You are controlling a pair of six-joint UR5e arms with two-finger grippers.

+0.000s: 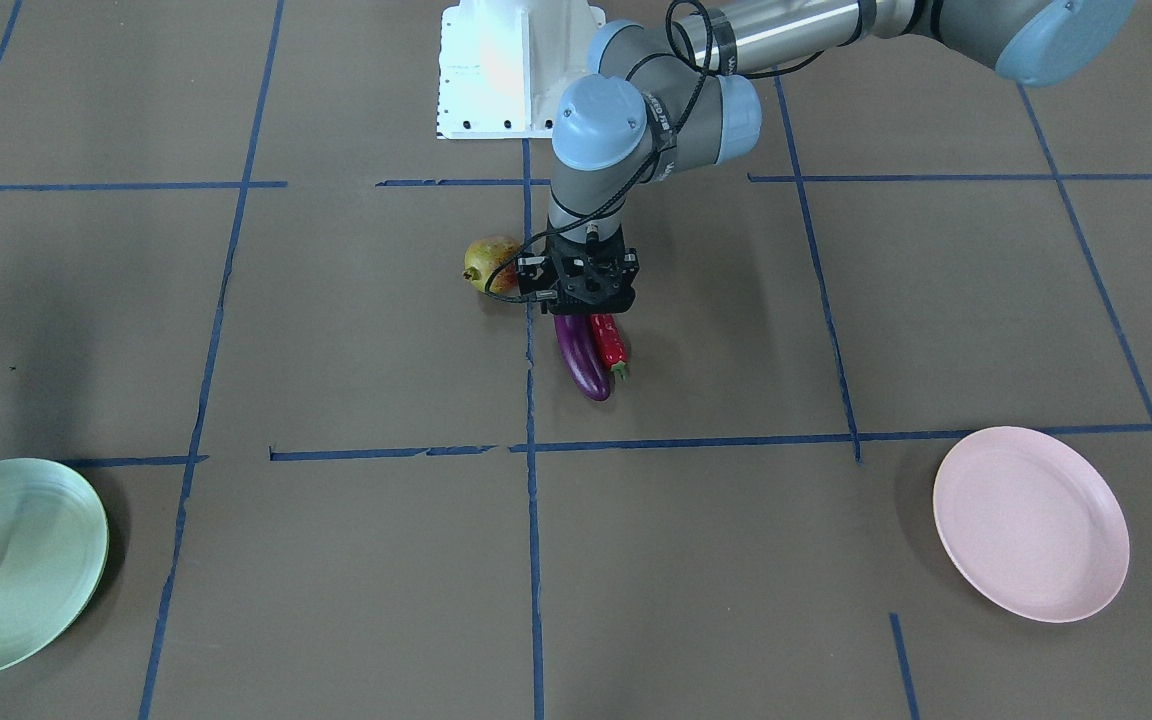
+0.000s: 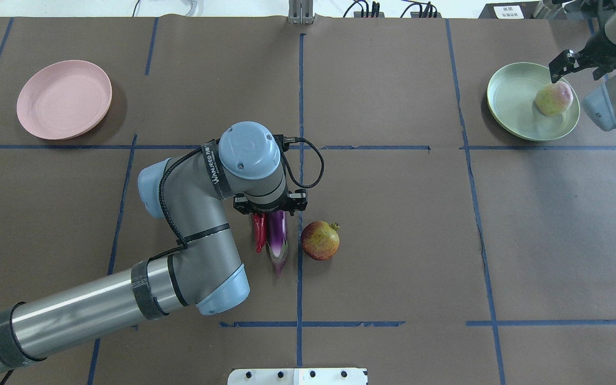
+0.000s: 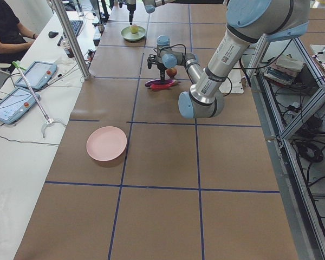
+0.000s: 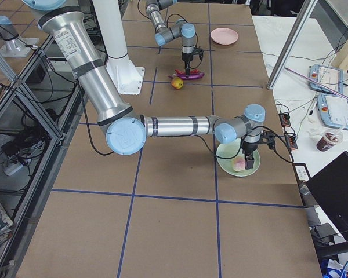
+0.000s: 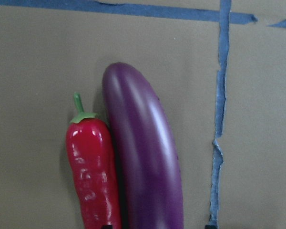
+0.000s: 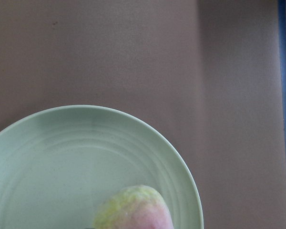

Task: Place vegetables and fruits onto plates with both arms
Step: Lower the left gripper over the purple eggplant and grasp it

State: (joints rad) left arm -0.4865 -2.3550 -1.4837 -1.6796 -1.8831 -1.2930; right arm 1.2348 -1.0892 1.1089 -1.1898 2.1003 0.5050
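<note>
The purple eggplant (image 1: 581, 365) (image 2: 277, 235) (image 5: 143, 152) and the red chili (image 1: 611, 342) (image 2: 258, 232) (image 5: 93, 167) lie side by side, touching, at mid-table. My left gripper (image 1: 591, 310) (image 2: 270, 211) hangs straight over their middles, open, its tips just showing on either side of the eggplant. The red and yellow-green fruit (image 1: 489, 262) (image 2: 320, 240) sits beside them. The pale green fruit (image 2: 554, 99) (image 6: 133, 210) rests on the green plate (image 2: 516, 101) (image 6: 62, 167) (image 1: 26, 560). My right gripper (image 2: 575, 61) is open just above it. The pink plate (image 1: 1031, 522) (image 2: 64, 99) is bare.
The white base block (image 1: 496, 70) (image 2: 297, 376) stands at the robot's edge of the table. Blue tape lines cross the brown surface. A side desk with tablets (image 3: 21, 92) and a seated person lies beyond the table's far edge.
</note>
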